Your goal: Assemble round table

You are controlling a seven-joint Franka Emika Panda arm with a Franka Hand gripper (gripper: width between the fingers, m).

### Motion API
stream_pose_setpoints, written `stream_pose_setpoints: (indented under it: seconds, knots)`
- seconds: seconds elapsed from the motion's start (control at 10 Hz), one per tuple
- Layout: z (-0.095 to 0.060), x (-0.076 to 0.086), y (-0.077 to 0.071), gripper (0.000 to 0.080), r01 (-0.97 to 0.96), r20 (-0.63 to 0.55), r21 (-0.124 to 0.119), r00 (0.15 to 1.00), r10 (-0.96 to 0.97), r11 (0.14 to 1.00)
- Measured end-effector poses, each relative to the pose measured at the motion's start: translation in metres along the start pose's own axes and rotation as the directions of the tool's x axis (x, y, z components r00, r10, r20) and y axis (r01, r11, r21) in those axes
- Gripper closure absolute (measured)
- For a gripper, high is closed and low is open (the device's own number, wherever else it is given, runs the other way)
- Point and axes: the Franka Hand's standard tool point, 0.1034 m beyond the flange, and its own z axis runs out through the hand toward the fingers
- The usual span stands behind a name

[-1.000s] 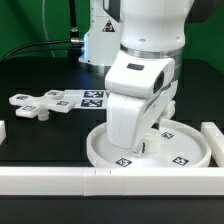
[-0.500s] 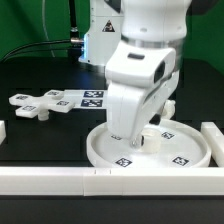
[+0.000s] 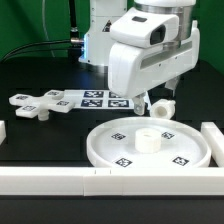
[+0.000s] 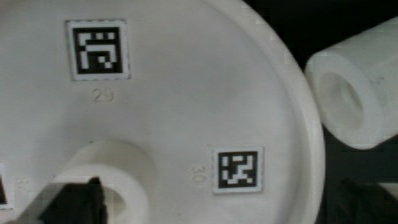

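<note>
Black table [image 3: 40, 135] with rimmed disc [image 3: 182, 150], cylinder post [image 3: 162, 105], cross-shaped piece [image 3: 33, 105], marker board [image 3: 92, 98], white edge bars [image 3: 50, 180]

No legible words; only numbers on disc, coded square tags [image 4: 100, 48] on disc [image 3: 93, 147], marker board [image 3: 88, 97].

Parts are counting out as follows: one large white rimmed plastic disc with a central hub [image 3: 105, 150], one short white plastic cylinder post [image 4: 365, 85], one flat white cross-shaped plastic piece [image 3: 35, 106]. One thin flat white marker board [image 3: 92, 98] is also showing. The wrist view is showing two black-and-white square tags [image 4: 102, 48] on the disc.
</note>
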Motion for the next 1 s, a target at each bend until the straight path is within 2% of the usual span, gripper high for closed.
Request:
stream_pose_setpoints:
  seconds: [0.2, 0.3, 0.4, 0.6, 0.7, 0.8, 1.0]
  knots:
    - [0.0, 0.0, 0.0, 0.015, -0.014, 0.0, 0.001, 1.0, 0.014, 1.0]
    - [0.001, 0.0, 0.0, 0.015, -0.077, -0.001, 0.001, 0.997, 0.077, 0.997]
    - [0.003, -0.002, -0.001, 0.015, -0.229, -0.013, -0.003, 0.973, 0.228, 0.974]
    - [0.006, -0.01, -0.007, 0.015, -0.445, 0.031, 0.017, 0.895, 0.444, 0.895]
    - [0.006, -0.009, -0.01, 0.015, -0.573, 0.038, 0.022, 0.819, 0.572, 0.819]
    - [0.007, -0.007, -0.014, 0.015, -0.629, 0.037, 0.02, 0.777, 0.628, 0.777]
    - [0.007, -0.006, -0.016, 0.015, -0.713, 0.042, 0.034, 0.701, 0.712, 0.701]
